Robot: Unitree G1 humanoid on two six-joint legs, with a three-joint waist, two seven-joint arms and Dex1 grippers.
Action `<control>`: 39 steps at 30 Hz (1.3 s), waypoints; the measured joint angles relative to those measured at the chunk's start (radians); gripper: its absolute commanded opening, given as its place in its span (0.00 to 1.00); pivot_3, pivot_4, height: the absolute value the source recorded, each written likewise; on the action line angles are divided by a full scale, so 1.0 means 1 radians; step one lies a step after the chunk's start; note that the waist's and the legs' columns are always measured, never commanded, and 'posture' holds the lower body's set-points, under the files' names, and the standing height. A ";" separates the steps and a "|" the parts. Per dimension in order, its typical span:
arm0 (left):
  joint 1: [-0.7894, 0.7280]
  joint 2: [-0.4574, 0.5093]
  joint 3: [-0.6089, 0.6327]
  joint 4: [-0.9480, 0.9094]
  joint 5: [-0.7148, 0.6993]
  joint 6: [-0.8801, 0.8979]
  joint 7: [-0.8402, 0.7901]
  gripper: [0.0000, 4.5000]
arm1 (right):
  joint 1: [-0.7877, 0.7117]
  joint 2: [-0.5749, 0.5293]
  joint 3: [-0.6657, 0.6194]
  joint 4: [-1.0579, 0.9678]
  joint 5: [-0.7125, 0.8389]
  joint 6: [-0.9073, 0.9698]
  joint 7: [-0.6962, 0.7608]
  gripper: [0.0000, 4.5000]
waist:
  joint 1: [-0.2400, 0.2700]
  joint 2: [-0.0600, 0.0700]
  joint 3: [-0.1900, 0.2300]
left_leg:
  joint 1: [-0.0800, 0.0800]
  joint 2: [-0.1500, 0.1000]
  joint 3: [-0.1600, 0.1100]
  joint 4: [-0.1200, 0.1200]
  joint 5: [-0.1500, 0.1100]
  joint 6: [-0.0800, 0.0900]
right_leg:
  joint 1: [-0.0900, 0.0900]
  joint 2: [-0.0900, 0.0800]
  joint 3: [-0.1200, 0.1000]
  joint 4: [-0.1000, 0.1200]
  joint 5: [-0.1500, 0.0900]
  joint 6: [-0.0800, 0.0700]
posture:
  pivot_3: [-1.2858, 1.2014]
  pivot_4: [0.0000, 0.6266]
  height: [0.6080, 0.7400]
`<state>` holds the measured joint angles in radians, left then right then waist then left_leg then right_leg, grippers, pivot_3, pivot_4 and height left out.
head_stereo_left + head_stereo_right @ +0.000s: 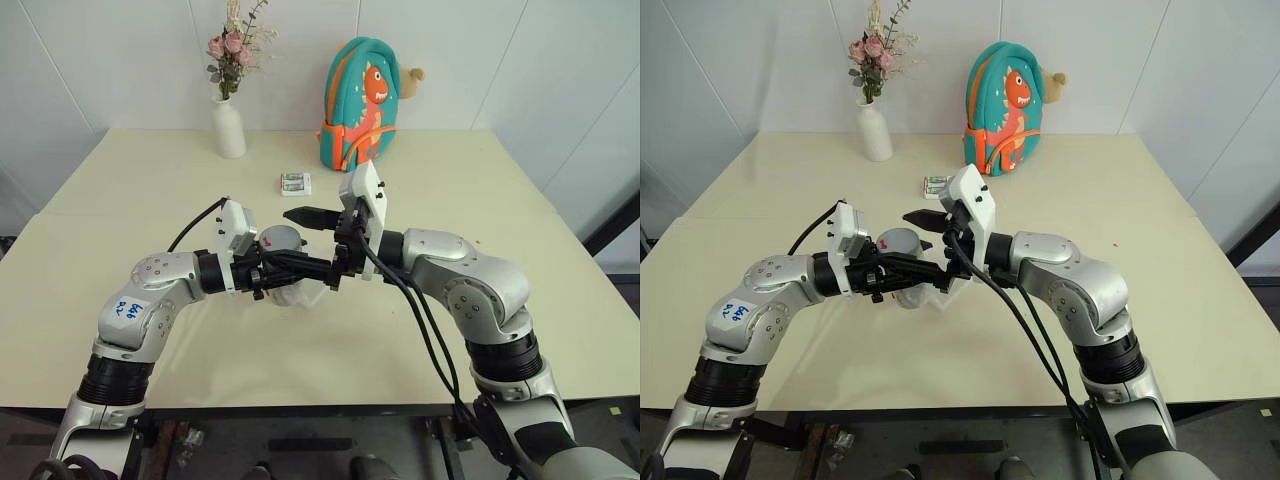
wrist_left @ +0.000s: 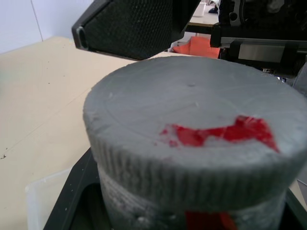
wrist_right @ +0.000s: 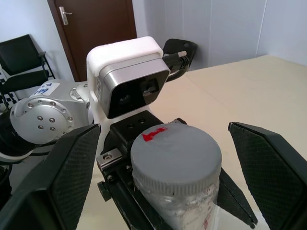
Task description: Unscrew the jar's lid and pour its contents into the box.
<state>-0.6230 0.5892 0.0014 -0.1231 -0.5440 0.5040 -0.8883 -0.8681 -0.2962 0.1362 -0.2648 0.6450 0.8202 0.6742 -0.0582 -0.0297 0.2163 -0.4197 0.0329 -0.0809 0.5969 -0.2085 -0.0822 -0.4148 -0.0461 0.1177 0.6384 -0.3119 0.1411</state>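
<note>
One jar [image 3: 184, 203], lid [image 3: 175, 155] still on, clenched upright in left jaws [image 1: 290, 264] above the surface and the box [image 1: 300, 296]; right jaws [image 1: 318, 240] spread wide either side of lid; step: unscrewing, next calls for closing and twisting.

— How's the light?
— Bright and even, soft shadows beneath the arms on the table [image 1: 480, 180].
— Blur?
— The lid [image 2: 192, 124] sits close and slightly soft (lower frame especially); head views stay sharp.
</note>
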 measured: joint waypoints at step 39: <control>-0.043 -0.078 -0.066 -0.004 -0.032 0.011 -0.178 0.50 | -0.053 -0.155 0.010 0.170 0.012 -0.057 0.482 0.59 | 0.000 0.000 0.000 | 0.001 0.000 0.000 0.002 0.001 0.000 | 0.001 0.000 0.000 0.003 0.000 0.000 | 0.52 0.24 1.00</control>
<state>-0.6655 0.5113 -0.0651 -0.1270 -0.5758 0.5152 -1.0661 -0.9215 -0.4511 0.1462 -0.0952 0.6568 0.7634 1.1560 -0.0585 -0.0296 0.2163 -0.4189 0.0326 -0.0812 0.5990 -0.2079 -0.0825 -0.4139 -0.0456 0.1172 0.6409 -0.3119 0.1412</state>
